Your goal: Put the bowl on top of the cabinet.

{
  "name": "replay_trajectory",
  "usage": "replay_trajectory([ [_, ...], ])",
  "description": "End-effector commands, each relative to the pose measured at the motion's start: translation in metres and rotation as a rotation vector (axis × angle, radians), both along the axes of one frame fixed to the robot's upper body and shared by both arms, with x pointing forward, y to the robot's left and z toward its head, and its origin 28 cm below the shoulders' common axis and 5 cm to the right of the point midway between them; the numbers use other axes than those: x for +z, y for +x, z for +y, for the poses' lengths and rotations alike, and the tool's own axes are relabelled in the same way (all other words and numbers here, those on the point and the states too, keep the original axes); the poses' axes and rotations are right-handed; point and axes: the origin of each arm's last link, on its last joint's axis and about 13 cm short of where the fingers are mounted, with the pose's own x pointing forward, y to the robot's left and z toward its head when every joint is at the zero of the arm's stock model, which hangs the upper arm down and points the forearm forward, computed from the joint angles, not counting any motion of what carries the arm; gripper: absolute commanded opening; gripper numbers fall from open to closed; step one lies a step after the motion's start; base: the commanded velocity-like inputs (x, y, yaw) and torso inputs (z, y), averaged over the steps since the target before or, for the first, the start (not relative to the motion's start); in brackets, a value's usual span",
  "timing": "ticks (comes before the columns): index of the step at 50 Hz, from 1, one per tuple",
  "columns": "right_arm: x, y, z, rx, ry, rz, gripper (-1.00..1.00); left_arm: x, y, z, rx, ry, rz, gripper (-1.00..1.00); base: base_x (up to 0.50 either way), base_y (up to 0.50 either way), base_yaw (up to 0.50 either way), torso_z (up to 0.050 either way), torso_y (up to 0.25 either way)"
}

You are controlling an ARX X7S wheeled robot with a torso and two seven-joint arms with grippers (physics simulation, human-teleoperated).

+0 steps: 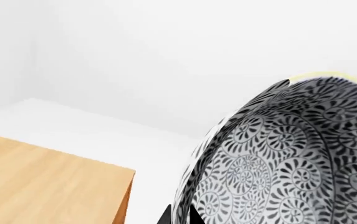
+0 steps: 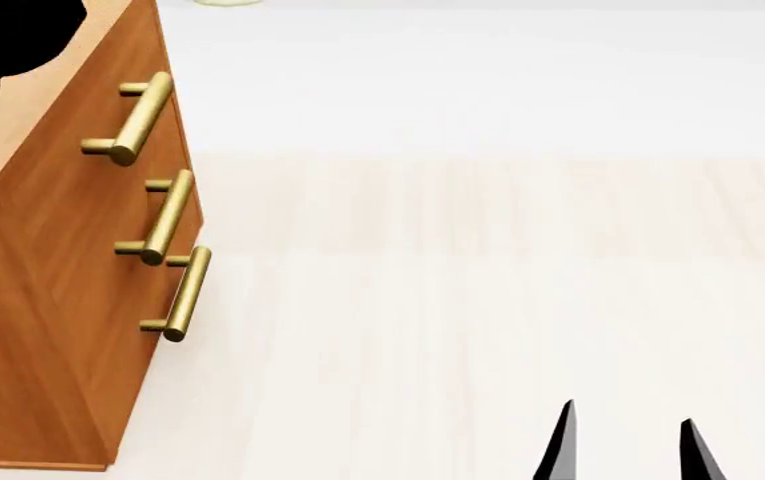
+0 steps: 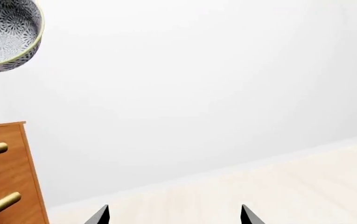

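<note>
The bowl (image 1: pixel 290 163), deep and covered in grey-black speckles, fills much of the left wrist view. My left gripper (image 1: pixel 179 217) is shut on its wall, one dark fingertip outside and one inside the rim. The cabinet's light wood top (image 1: pixel 41 182) lies below and to one side of the bowl. From the right wrist view the bowl (image 3: pixel 4 32) hangs in the air well above the cabinet (image 3: pixel 4 177). My right gripper (image 3: pixel 173 215) is open and holds nothing. In the head view it shows low over the floor (image 2: pixel 629 445), to the right of the cabinet (image 2: pixel 49 330).
Three brass bar handles (image 2: pixel 155 215) stick out of the cabinet's front towards the pale wood floor (image 2: pixel 489 280). A black shape (image 2: pixel 2 50) covers part of the cabinet top in the head view. White walls stand behind.
</note>
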Motion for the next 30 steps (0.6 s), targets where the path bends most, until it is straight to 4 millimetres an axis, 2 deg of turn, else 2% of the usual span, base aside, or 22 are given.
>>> replay_trajectory([
  [1, 0.0, 0.001, 0.0, -0.004, -0.003, 0.001, 1.0, 0.001, 0.002, 0.014, 0.077, -0.082, 0.012, -1.0, 0.0, 0.0, 0.0, 0.0, 0.01],
  [6, -0.001, 0.002, 0.0, -0.002, -0.004, 0.003, 1.0, 0.006, 0.001, 0.021, 0.111, -0.11, 0.008, -1.0, 0.0, 0.0, 0.0, 0.0, 0.0],
  [24, 0.0, -0.001, 0.001, -0.004, -0.012, -0.002, 1.0, -0.011, 0.005, 0.045, 0.176, -0.228, 0.062, -1.0, 0.0, 0.0, 0.0, 0.0, 0.001],
  [30, 0.0, -0.001, 0.001, -0.005, -0.011, -0.001, 1.0, -0.009, 0.004, 0.05, 0.18, -0.271, 0.064, -1.0, 0.0, 0.0, 0.0, 0.0, 0.0],
])
